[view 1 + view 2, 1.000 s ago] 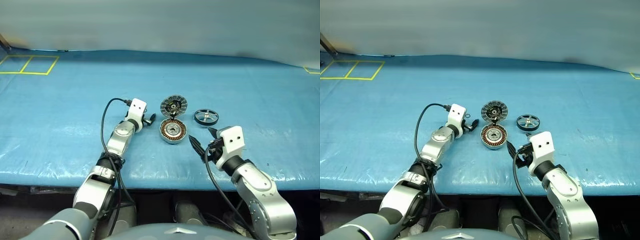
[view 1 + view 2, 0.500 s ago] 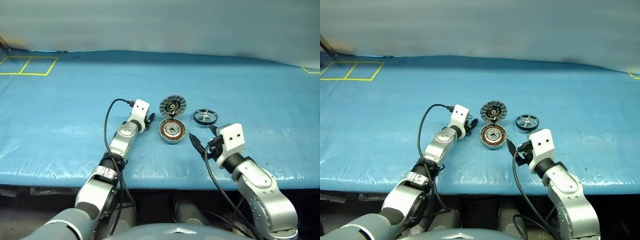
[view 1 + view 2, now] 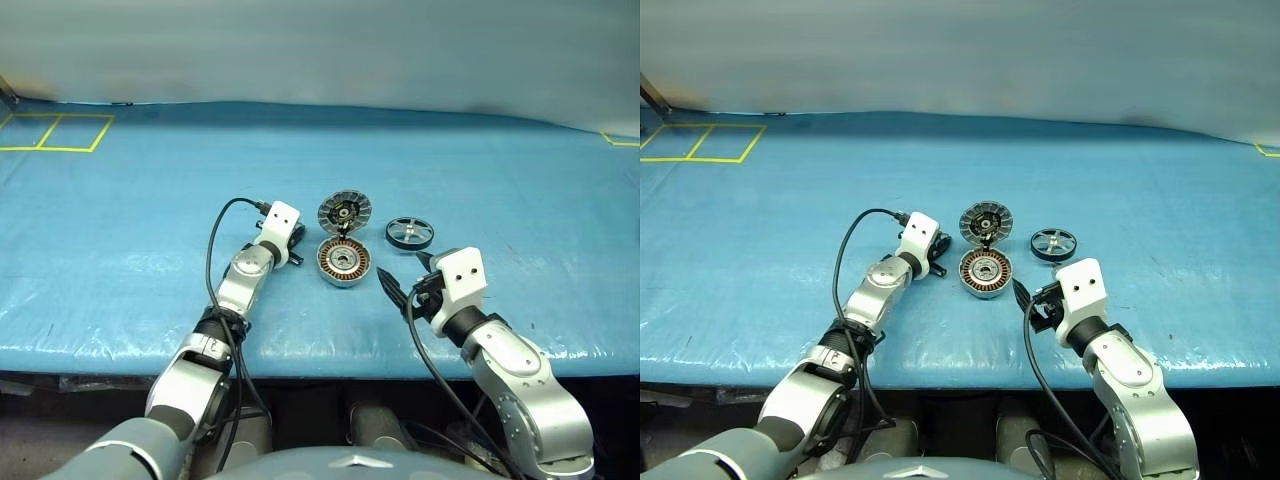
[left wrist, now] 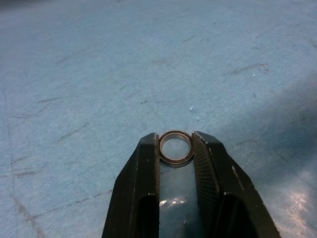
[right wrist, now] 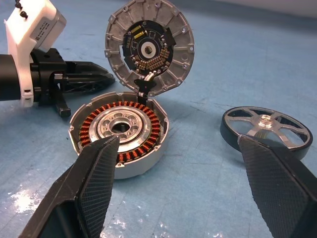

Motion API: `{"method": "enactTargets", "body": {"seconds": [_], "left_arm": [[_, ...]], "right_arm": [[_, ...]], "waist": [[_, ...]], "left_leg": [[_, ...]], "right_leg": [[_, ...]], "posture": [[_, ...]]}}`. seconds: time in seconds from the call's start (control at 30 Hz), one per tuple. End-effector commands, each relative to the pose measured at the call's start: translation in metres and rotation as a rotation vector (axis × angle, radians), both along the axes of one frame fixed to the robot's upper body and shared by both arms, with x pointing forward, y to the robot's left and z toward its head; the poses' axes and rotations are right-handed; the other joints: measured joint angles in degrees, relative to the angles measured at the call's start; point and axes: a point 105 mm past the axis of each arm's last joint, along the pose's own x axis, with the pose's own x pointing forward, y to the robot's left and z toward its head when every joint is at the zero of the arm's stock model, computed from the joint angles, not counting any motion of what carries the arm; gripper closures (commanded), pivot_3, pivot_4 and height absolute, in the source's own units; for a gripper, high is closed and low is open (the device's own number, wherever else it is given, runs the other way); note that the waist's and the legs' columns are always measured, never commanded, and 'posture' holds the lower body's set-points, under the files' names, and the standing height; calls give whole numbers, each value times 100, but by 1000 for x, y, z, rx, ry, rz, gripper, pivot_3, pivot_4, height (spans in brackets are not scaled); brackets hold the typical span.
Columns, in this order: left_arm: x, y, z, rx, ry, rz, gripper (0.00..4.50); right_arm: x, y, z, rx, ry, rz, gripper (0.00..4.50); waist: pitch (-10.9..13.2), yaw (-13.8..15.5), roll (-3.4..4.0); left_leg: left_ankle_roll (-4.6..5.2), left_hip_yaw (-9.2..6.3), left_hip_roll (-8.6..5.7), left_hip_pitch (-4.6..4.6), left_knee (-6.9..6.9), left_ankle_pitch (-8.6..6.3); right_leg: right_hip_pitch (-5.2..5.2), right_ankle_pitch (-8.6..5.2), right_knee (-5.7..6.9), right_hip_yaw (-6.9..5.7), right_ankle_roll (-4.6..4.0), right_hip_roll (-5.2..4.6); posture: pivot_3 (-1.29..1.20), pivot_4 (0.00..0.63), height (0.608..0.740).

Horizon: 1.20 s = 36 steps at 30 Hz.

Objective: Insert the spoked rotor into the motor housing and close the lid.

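Note:
The motor housing (image 3: 343, 262) lies on the blue mat with its copper windings (image 5: 148, 144) facing up. Its lid (image 3: 345, 212) stands open behind it, hinged at the housing's far edge with the segmented face (image 5: 148, 47) in view. To the right of both, the spoked rotor (image 3: 411, 234) rests flat on the mat. My left gripper (image 4: 176, 140) sits just left of the housing, low over the mat, shut on a small metal ring (image 4: 174, 161). Nearer than the housing and to its right, my right gripper (image 3: 402, 275) is open and holds nothing.
The blue mat (image 3: 120, 220) covers the whole table, with its front edge (image 3: 330, 350) close below the grippers. Yellow tape squares (image 3: 55, 130) mark the far left corner. A black cable (image 3: 215, 250) loops off my left wrist.
My left gripper's fingers have closed from wide open onto the small ring. Neither arm has moved otherwise, and the housing, lid and rotor lie as before.

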Motion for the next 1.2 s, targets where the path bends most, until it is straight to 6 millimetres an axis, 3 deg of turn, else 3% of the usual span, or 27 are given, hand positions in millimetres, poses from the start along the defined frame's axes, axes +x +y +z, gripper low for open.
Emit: {"method": "enactTargets", "body": {"seconds": [0.03,0.17,0.43,0.6,0.67,0.9,1.2], "left_arm": [[-7,19,-21,40,64,48,3870],[-14,21,-7,-63,4,-3,3870],[-50,36,32,-312,-104,-210,3870],[-80,14,87,-460,-148,-449,3870],[-90,2,98,-443,-153,-541,3870],[-89,-34,76,-165,-147,-692,3870],[-73,-52,69,-74,-127,-727,3870]], "right_arm": [[1,2,6,-1,-31,12,456],[2,5,12,22,-52,26,456],[0,-3,12,89,-67,-7,456],[-6,1,2,65,-24,35,456],[-5,2,1,68,-24,32,456],[-2,6,2,89,-44,21,456],[-9,0,-1,110,-51,-44,456]], "waist": [[0,-4,0],[-2,-35,3],[2,21,2],[4,66,0],[2,58,2],[2,39,2],[3,32,2]], "left_leg": [[0,0,0,0,0,0],[0,0,2,1,-2,0],[1,1,3,-13,-8,-1],[1,-1,2,-23,-1,-1],[1,1,3,-21,0,-1],[1,4,4,-9,0,-1],[5,2,2,-19,-3,-4]], "right_leg": [[0,0,1,0,0,0],[-1,0,1,0,-1,1],[-12,11,-1,0,-34,-2],[-14,10,-3,-3,-33,-6],[-13,9,-2,-1,-31,-6],[-8,-5,-1,1,-10,1],[-13,-6,-3,0,-11,-1]], "posture": [[0,150,740],[0,150,740],[0,150,740],[0,150,740],[0,150,740],[0,150,740],[0,150,740]]}}
